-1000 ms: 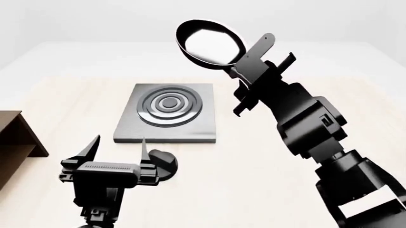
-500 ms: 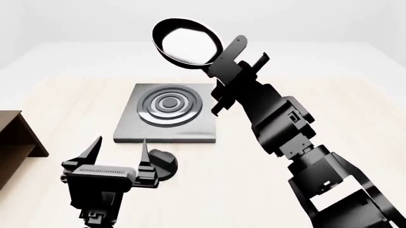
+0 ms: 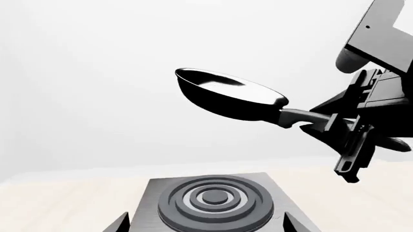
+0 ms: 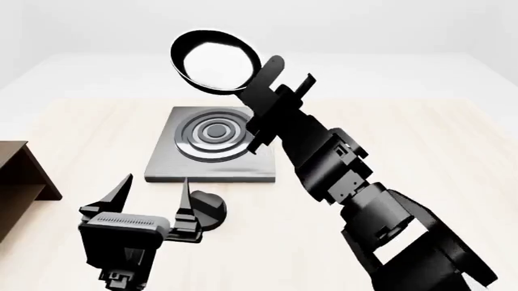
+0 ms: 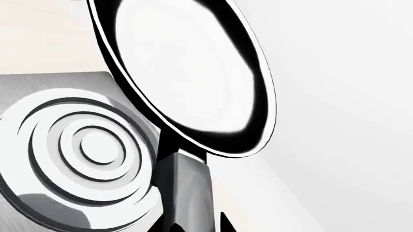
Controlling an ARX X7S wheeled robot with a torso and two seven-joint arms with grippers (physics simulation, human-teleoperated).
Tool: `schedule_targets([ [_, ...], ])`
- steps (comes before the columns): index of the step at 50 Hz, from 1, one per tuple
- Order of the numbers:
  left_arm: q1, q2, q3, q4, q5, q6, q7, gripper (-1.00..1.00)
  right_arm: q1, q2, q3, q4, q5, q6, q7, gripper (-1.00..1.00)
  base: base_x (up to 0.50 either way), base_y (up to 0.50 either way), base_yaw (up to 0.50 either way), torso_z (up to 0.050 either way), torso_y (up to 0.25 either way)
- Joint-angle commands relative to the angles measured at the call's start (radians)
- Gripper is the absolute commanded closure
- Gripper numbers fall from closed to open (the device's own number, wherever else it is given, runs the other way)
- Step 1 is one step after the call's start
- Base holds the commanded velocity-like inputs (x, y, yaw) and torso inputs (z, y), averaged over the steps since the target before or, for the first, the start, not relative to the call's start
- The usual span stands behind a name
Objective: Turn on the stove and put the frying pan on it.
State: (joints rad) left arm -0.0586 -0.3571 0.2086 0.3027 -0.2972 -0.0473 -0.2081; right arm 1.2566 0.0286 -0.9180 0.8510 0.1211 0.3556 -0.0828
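The stove (image 4: pixel 212 145) is a grey square plate with dark rings in the middle of the table; it also shows in the left wrist view (image 3: pixel 213 203) and the right wrist view (image 5: pixel 77 154). Its round black knob (image 4: pixel 206 209) lies in front of it, just right of my left gripper (image 4: pixel 154 191), which is open and empty. My right gripper (image 4: pixel 271 91) is shut on the handle of the frying pan (image 4: pixel 215 62), held in the air above the stove's far edge. The pan also shows in the left wrist view (image 3: pixel 229 96) and the right wrist view (image 5: pixel 187 72).
A brown wooden shelf (image 4: pixel 20 182) stands at the table's left edge. My right arm (image 4: pixel 348 182) reaches diagonally across the table's right half.
My right arm has swung left, carrying the pan from right of the stove to above its far edge. The left gripper has hardly moved.
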Motion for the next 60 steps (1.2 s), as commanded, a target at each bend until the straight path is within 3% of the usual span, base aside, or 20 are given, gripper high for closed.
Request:
schedule_targets([
  [1, 0.008, -0.008, -0.002, 0.005, -0.010, 0.018, 0.008, -1.00, 0.049, -0.025, -0.086, 0.001, 0.038, -0.030, 0.091, 1.00, 0.00, 0.00, 0.00, 0.000, -0.166],
  [22, 0.009, -0.016, 0.005, 0.006, -0.008, 0.019, 0.006, -1.00, 0.074, -0.019, -0.195, 0.007, 0.136, -0.049, 0.138, 1.00, 0.00, 0.00, 0.00, 0.000, -0.250],
  [33, 0.008, -0.016, 0.011, 0.008, -0.005, -0.002, -0.007, -1.00, 0.089, -0.026, -0.243, 0.037, 0.159, -0.070, 0.153, 1.00, 0.00, 0.00, 0.00, 0.000, 0.000],
  [49, 0.007, -0.019, 0.005, -0.008, -0.017, 0.008, -0.006, -1.00, 0.147, -0.028, -0.574, 0.088, 0.428, -0.147, 0.264, 1.00, 0.00, 0.00, 0.00, 0.000, 0.002],
  [60, 0.009, -0.022, 0.001, -0.010, -0.024, 0.015, -0.007, -1.00, 0.143, -0.029, -0.619, 0.107, 0.431, -0.121, 0.266, 1.00, 0.00, 0.00, 0.00, 0.000, 0.001],
])
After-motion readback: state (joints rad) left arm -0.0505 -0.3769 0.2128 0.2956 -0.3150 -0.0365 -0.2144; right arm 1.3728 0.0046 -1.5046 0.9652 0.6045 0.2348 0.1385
